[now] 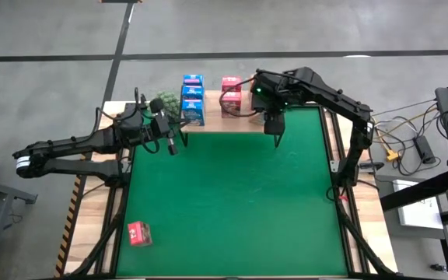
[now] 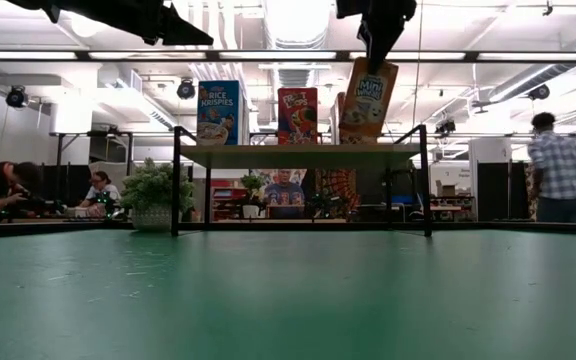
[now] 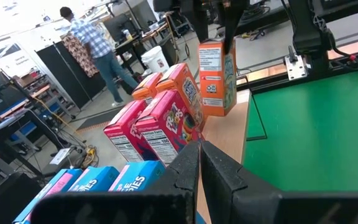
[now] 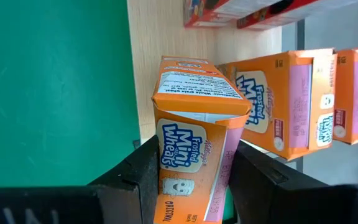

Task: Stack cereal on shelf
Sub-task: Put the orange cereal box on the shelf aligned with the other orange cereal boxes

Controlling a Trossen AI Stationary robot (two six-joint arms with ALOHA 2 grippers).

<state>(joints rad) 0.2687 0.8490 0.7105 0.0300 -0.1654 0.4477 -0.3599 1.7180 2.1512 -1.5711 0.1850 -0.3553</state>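
My right gripper [image 4: 194, 168] is shut on an orange cereal box [image 4: 194, 124] at the shelf's right part, near its front edge. The box shows tilted in the low view [image 2: 368, 100] and in the left wrist view [image 3: 216, 78]. The wooden shelf [image 1: 208, 123] at the table's far edge carries blue boxes [image 1: 192, 97], pink-red boxes [image 1: 231, 93] and other orange boxes [image 4: 284, 99], all upright. One pink-red box [image 1: 139, 232] lies on the green mat, near left. My left gripper [image 1: 169, 141] is shut and empty, by the shelf's left end. My right gripper pinches the orange box's upper end [image 4: 185, 186] between its two fingers, one finger on either side. The fingers [image 3: 229, 31] come from above, pointing down. The box hangs below them, tilted, its lower end [image 2: 353, 135] just over the shelf top; whether it touches, I cannot tell.
A green plant [image 1: 162, 105] stands at the shelf's left end, close to my left gripper. The green mat [image 1: 232, 202] lies bare between the shelf and the near edge, but for the one pink-red box. People [image 2: 558, 170] are in the room beyond the table.
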